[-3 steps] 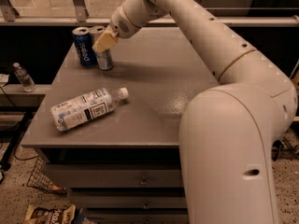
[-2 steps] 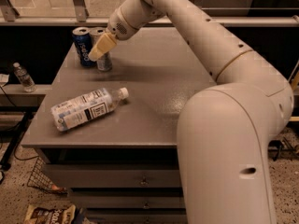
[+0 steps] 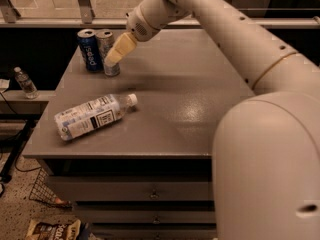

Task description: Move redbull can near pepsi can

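Note:
The redbull can (image 3: pixel 105 45), slim and silver-grey, stands upright at the table's back left. It is right beside the dark blue pepsi can (image 3: pixel 88 50), almost touching it on its right. My gripper (image 3: pixel 116 55) reaches in from the upper right. Its cream fingers (image 3: pixel 121 48) are open at the redbull can's right side and hide part of it. The can's base rests on the grey table (image 3: pixel 190 109).
A clear plastic bottle (image 3: pixel 93 116) with a white label lies on its side at the table's front left. A small bottle (image 3: pixel 25 82) stands on a low ledge to the left. A wire basket (image 3: pixel 44 190) and a bag (image 3: pixel 50 230) lie on the floor below.
My gripper has opened wider, and the redbull can has stayed beside the pepsi can. The plastic bottle has not moved.

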Motion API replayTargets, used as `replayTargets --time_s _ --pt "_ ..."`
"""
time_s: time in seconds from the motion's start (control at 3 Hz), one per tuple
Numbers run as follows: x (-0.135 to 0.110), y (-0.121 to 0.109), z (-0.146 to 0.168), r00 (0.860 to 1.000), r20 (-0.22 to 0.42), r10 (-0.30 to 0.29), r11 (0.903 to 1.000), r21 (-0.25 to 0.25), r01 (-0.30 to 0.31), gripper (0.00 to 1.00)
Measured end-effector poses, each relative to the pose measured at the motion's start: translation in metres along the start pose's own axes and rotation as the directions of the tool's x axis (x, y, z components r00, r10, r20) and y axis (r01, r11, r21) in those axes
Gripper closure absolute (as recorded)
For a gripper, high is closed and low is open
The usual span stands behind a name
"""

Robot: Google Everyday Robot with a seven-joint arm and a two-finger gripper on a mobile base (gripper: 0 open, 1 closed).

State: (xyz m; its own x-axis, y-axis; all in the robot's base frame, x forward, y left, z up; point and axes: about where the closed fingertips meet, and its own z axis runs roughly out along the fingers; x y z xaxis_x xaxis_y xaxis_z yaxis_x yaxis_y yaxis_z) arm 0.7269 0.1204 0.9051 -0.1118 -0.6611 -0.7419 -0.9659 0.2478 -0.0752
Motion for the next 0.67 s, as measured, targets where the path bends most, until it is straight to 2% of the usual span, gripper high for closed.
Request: replayTargets --time_s 0.33,0.67 --pt "0.029 0.001 -0.066 0.999 0.01 0.044 0.9889 0.142 -0.045 0.0" --pt "0.058 0.004 -0.072 0.997 -0.012 0.077 0.9842 0.161 -0.074 0.0"
